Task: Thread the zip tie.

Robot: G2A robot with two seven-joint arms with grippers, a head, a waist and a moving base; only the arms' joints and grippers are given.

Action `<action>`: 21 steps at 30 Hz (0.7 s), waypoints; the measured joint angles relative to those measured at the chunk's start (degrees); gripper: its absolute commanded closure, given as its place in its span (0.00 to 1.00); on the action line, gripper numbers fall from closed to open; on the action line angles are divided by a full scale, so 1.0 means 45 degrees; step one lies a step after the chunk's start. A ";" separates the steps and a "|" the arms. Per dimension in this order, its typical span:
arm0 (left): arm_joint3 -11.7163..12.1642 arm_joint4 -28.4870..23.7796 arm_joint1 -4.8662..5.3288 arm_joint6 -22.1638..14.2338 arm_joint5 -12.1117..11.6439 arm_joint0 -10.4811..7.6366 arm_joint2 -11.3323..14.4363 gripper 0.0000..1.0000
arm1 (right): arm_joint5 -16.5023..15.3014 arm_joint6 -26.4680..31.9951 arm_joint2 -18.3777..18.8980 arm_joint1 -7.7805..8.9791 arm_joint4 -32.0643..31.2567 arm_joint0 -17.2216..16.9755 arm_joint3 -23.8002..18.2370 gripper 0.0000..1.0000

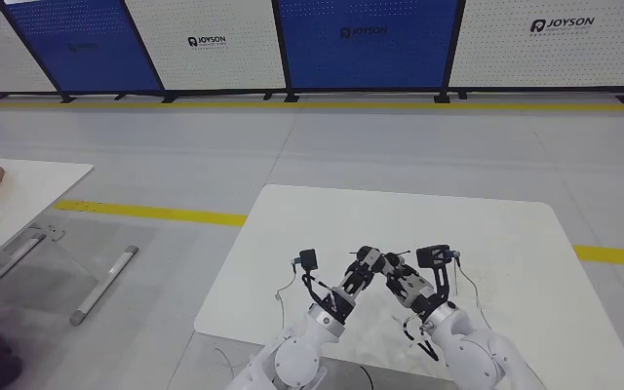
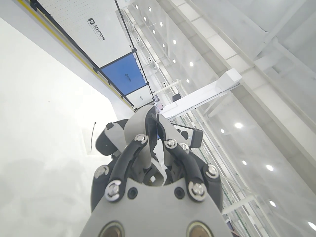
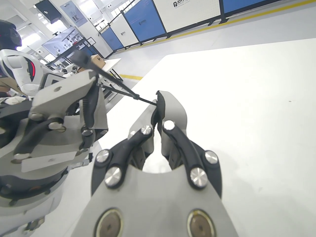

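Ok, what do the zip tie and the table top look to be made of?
The zip tie: thin, matte black strap, looks like flexible plastic, likely nylon. The table: smooth white top with a soft sheen, probably laminate or painted board; cannot tell which.

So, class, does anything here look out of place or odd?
Mostly no: the left gripper and right gripper are both shut on the zip tie, held above the table. One thin black strip, perhaps a spare tie, apparently lies on it.
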 measured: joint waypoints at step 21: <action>-0.0418 -0.0545 0.0099 -0.0398 -0.0904 0.0198 -0.0173 1.00 | 0.0141 0.0282 -0.0130 -0.0007 0.0109 0.0347 0.0496 1.00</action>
